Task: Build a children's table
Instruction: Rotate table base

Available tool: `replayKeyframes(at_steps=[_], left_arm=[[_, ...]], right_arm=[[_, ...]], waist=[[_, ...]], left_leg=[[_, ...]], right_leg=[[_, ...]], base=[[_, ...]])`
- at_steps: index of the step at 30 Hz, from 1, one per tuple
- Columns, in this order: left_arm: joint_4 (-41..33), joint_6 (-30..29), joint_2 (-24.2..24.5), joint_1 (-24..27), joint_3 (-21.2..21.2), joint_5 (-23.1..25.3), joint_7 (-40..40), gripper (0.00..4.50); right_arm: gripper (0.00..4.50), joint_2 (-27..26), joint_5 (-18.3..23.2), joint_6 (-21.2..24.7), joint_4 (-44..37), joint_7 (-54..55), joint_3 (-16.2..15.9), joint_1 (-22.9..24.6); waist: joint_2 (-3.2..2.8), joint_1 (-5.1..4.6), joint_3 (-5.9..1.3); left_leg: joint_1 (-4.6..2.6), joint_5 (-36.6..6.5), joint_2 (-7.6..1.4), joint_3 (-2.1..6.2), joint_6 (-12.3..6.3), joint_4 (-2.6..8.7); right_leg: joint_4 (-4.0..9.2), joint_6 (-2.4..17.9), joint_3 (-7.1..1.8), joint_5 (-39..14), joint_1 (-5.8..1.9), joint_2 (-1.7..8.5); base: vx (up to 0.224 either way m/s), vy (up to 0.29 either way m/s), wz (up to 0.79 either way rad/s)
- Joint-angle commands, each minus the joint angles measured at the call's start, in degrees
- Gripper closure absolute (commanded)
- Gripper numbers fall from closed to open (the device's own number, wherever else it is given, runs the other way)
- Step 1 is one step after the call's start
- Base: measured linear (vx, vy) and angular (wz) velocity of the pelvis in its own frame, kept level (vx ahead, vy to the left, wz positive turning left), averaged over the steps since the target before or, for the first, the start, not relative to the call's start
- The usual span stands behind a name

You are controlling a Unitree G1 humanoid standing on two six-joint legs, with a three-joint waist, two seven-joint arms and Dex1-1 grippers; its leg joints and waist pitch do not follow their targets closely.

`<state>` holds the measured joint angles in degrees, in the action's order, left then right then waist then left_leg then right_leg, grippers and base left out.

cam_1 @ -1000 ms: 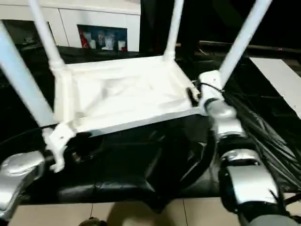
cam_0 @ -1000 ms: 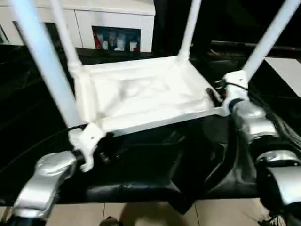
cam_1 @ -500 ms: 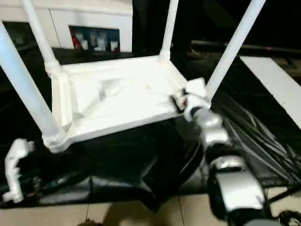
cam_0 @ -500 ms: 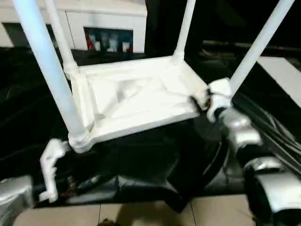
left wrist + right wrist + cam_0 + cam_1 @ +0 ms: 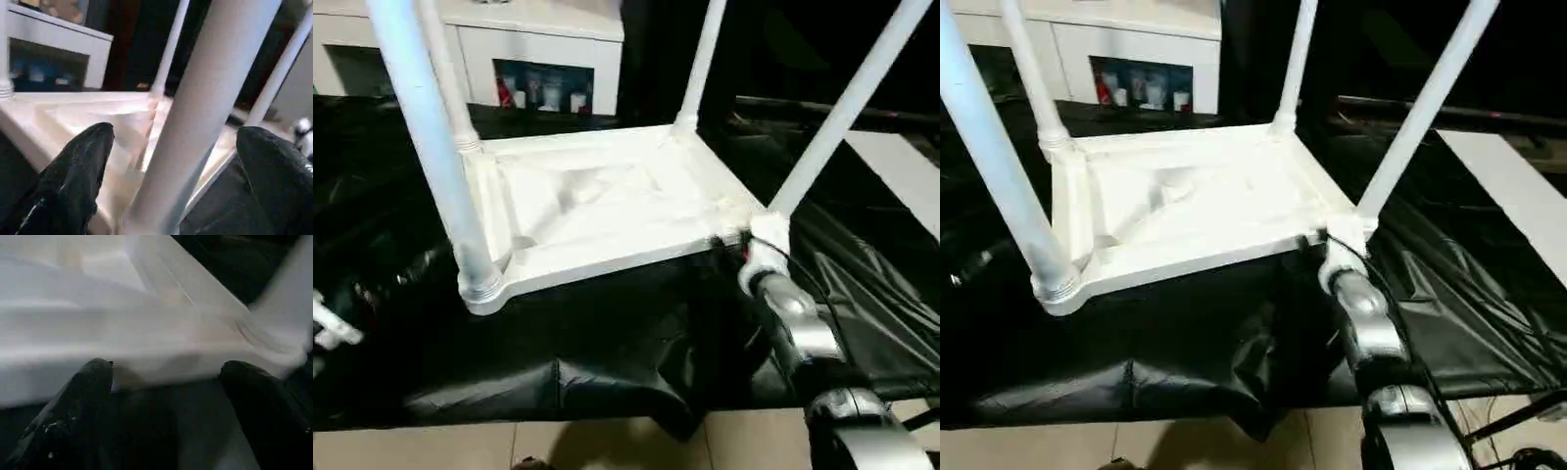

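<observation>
Tabletop lies upside down on black bench, all 4 legs socketed & upright. Left hand has let go & pulled back off near-left corner, fingers spread w/ leg between, not gripping. Right hand open just beside near-right edge. Build looks done bar flipping it

Right arm out, left pulled back.
Right gripper at the end of a stretched silver forearm, fingers spread wide. Left gripper likewise parted, fingers gaping.
</observation>
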<state>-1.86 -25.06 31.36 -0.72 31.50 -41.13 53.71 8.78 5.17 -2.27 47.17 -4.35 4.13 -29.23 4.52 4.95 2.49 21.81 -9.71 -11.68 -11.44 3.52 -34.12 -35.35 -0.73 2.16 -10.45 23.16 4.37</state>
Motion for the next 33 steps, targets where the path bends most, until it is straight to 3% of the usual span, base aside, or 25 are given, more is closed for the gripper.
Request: replayKeyframes(at_steps=[1, 7, 10, 13, 18, 20, 28, 33], left_arm=[[-0.5, -1.9, -0.5, -1.7, -0.4, -1.8, 0.8, 0.03], [4.8, 0.9, -1.9, -7.9, -3.7, 2.4, 1.0, 0.03], [7.1, -0.4, -1.5, -11.6, -6.9, 1.0, 3.1, 0.03], [5.8, -3.1, -0.8, -12.4, -9.4, -0.4, 5.0, 0.03], [-1.7, -9.3, 1.0, -12.6, -17.0, -1.8, 9.4, 0.03], [-2.4, -9.6, 1.0, -12.7, -17.7, -1.8, 9.8, 0.03], [-7.9, -12.6, -2.1, -18.0, -29.1, -0.9, 10.6, 0.03], [-6.5, -11.7, -6.4, -22.5, -34.1, 1.4, 10.7, 0.03]], right_arm=[[0.59, 0.2, -0.2, 1.7, -2.1, 0.8, 1.0, 0.9], [0.59, 0.5, -0.6, 2.4, 0.0, -0.6, -0.5, -0.7], [0.59, -0.3, -0.7, 2.7, 2.4, -4.8, -2.5, -3.1], [0.59, -0.7, -1.4, 2.8, 3.9, -6.4, -3.2, -4.4], [0.59, -1.2, -2.4, 4.6, 7.0, -8.1, -3.8, -7.5], [0.59, -1.3, -2.6, 4.8, 7.3, -8.4, -3.9, -7.6], [0.59, -3.3, -2.7, 3.4, 8.9, -11.6, -5.6, -9.6], [0.59, -5.1, -3.7, 3.0, 10.1, -13.5, -6.4, -11.0]], waist=[[-1.31, -0.25, -2.94], [-0.74, -0.19, -2.94], [-0.90, -0.30, -3.02], [-0.95, -0.24, -3.03], [-1.03, 0.06, -3.24], [-0.94, 0.04, -3.17], [-0.83, -0.05, -2.97], [-0.78, -0.51, -2.88]], left_leg=[[-1.80, -20.8, -1.12, 0.84, 4.27, 4.96], [-1.84, -20.2, -1.14, 0.84, 3.98, 4.89], [-1.79, -19.6, -1.14, 0.87, 4.13, 4.88], [-1.89, -19.7, -1.29, 0.86, 4.46, 4.89], [-2.02, -16.1, -1.30, 0.62, 4.37, 4.68], [-1.80, -15.0, -1.25, 0.57, 4.49, 4.68], [-1.97, -18.6, -1.28, 0.65, 5.54, 4.70], [-1.58, -19.5, -1.31, 0.89, 6.01, 4.79]], right_leg=[[3.78, 7.6, -1.93, -13.9, -1.07, 2.32], [4.08, 6.7, -1.98, -16.0, -1.12, 2.58], [3.83, 7.4, -1.90, -14.9, -1.17, 2.60], [3.59, 8.5, -1.86, -13.5, -1.13, 2.66], [2.92, 10.0, -1.80, -8.2, -1.41, 2.51], [2.86, 10.3, -1.79, -7.1, -1.67, 2.52], [3.49, 8.9, -1.93, -13.8, -1.40, 2.72], [3.79, 8.2, -1.96, -16.5, -1.51, 2.83]], base=[[0.000, 0.000, 0.00], [0.000, 0.000, 0.00], [0.000, 0.000, 0.00], [0.000, 0.000, 0.00], [0.000, 0.000, 0.00], [0.000, 0.000, 0.00], [0.000, 0.000, 0.00], [0.000, 0.000, 0.00]])
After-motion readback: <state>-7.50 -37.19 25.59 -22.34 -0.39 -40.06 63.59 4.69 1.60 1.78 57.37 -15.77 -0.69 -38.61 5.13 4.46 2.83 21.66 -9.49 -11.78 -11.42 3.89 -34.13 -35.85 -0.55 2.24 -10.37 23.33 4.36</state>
